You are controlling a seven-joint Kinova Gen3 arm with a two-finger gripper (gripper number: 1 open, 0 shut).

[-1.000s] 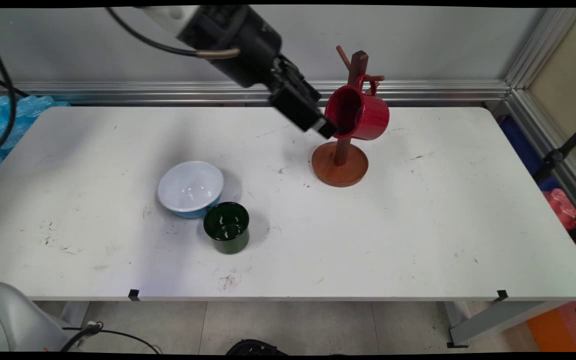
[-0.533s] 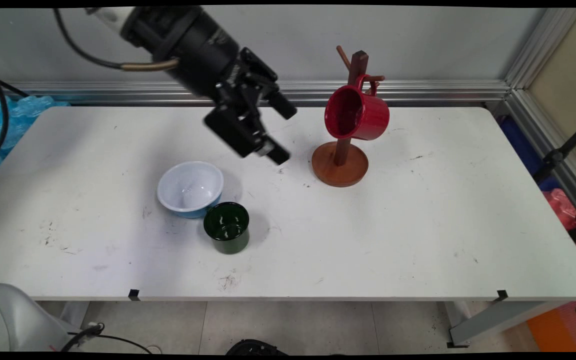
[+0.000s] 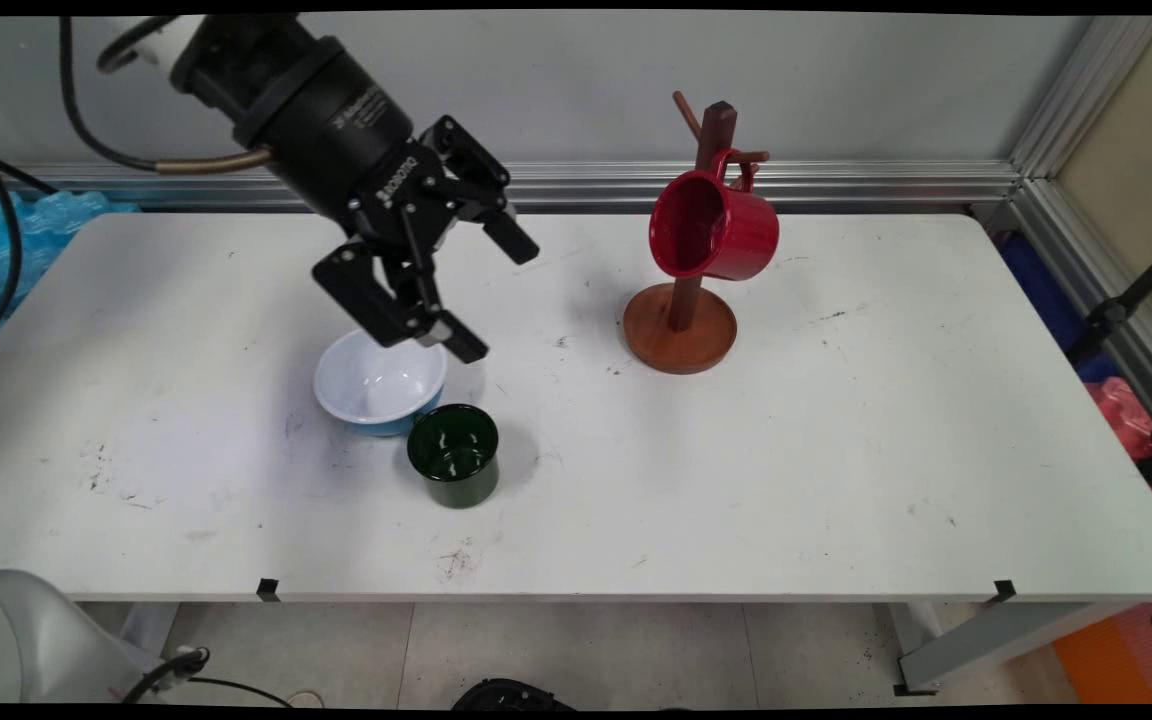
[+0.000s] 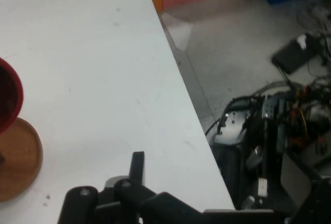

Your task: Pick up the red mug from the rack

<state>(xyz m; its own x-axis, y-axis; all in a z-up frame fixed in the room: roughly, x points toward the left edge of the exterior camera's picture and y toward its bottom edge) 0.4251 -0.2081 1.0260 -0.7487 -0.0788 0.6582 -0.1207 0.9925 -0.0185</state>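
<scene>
**Ana:** Main view first. What stood around the gripper (image 3: 498, 296)?

**Ben:** It hung above the white table (image 3: 836, 450) with its two fingers spread wide and nothing between them. The lower finger sat over the far rim of the pale blue bowl (image 3: 379, 381), partly covering it from the camera. Touching the bowl's near right side was the dark green cup (image 3: 453, 455), upright, mouth up.

**Ana:** And to the right?

**Ben:** The wooden mug stand (image 3: 681, 325) stood well apart from the gripper, on its round base. The red mug (image 3: 713, 226) hung by its handle from a peg, its mouth tipped toward the left. Nothing lay between the gripper and the stand but bare table.

**Ana:** What did the hand view give?

**Ben:** Little of the fingers, only the black linkage at the bottom edge. The stand's round base (image 4: 18, 159) and a slice of the red mug (image 4: 9, 101) showed at the left edge, then the table's edge and cabled equipment (image 4: 274, 131) on the floor beyond it.

**Ana:** What differed from a second before?

**Ben:** Then the fingertips were right at the red mug's mouth. Half a second later the gripper was midway between stand and bowl. By this moment it had drawn back left and over the bowl, fingers still wide apart. The mug, stand, bowl and cup had not shifted.
</scene>
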